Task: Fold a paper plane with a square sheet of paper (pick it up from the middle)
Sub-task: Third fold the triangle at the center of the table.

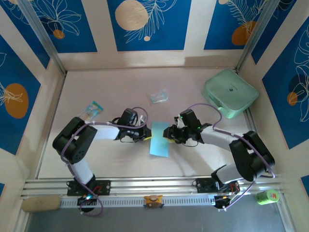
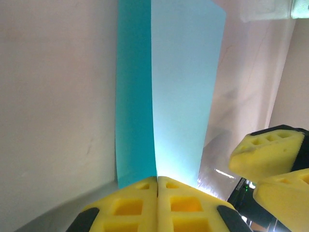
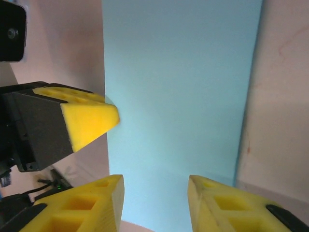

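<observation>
The square sheet of paper (image 1: pixel 160 138) is light blue and lies mid-table as a tall oblong, folded along a lengthwise crease. My left gripper (image 1: pixel 147 137) sits at its left edge, shut on the paper. In the left wrist view the yellow fingertips (image 2: pixel 140 193) press together on the crease at the near end of the sheet (image 2: pixel 181 82), with a darker flap on the left. My right gripper (image 1: pixel 169 133) is at the sheet's right edge. Its jaws (image 3: pixel 155 186) stand open over the paper (image 3: pixel 178 82), holding nothing.
A mint-green case (image 1: pixel 230 93) sits at the back right. A clear crumpled wrapper (image 1: pixel 158 96) lies behind the paper and a blue-and-white packet (image 1: pixel 92 110) lies to the left. Patterned walls enclose the table on three sides.
</observation>
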Tool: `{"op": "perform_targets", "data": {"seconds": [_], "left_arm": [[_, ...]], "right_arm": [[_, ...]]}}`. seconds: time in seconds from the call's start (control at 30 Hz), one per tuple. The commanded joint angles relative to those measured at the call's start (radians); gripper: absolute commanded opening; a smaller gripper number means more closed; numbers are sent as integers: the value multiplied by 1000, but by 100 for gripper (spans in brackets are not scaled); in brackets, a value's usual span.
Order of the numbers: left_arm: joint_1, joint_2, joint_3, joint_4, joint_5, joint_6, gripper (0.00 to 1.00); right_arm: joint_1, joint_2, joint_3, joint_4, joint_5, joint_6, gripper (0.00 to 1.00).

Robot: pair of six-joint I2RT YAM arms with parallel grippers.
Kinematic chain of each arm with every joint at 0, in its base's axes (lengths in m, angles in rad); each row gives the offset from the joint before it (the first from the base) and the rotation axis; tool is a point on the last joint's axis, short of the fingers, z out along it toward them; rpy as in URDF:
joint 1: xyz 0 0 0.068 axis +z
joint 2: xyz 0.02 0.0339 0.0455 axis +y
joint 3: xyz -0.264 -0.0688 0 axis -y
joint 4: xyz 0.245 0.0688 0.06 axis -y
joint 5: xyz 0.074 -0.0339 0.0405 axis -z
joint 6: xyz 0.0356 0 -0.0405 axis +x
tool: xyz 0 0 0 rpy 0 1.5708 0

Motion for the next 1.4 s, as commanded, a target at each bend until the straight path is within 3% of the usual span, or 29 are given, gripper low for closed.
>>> {"op": "perform_targets", "data": {"seconds": [0.0, 0.17, 0.3, 0.43, 0.5, 0.57, 0.8, 0.9, 0.93, 0.97, 1.37], "left_arm": [[24, -44, -32, 24, 44, 16, 2], [30, -77, -49, 2, 37, 4, 2], [29, -113, -47, -22, -11, -24, 1], [28, -132, -75, 53, -77, -103, 1], [27, -125, -81, 86, -96, -142, 0], [27, -124, -83, 87, -115, -158, 0], [27, -132, -64, 47, -138, -159, 0], [28, -124, -51, 38, -133, -155, 0], [27, -122, -47, 35, -130, -154, 0], [28, -118, -41, 30, -128, -152, 0], [27, -114, -33, 27, -121, -149, 1]], "right_arm": [[67, -81, 20, -102, 175, -15, 42], [168, -182, -29, -56, 362, -59, 41], [243, -242, -137, 130, 488, -151, 43], [291, -225, -127, 170, 481, -357, 49], [348, -215, -112, 177, 546, -473, 48], [425, -213, -160, 307, 587, -630, 48], [551, -140, -157, 379, 666, -870, 49], [589, -99, -148, 430, 703, -918, 51], [598, -82, -139, 434, 725, -925, 66], [607, -61, -128, 436, 768, -920, 70], [708, 120, -90, 516, 998, -1021, 67]]}}
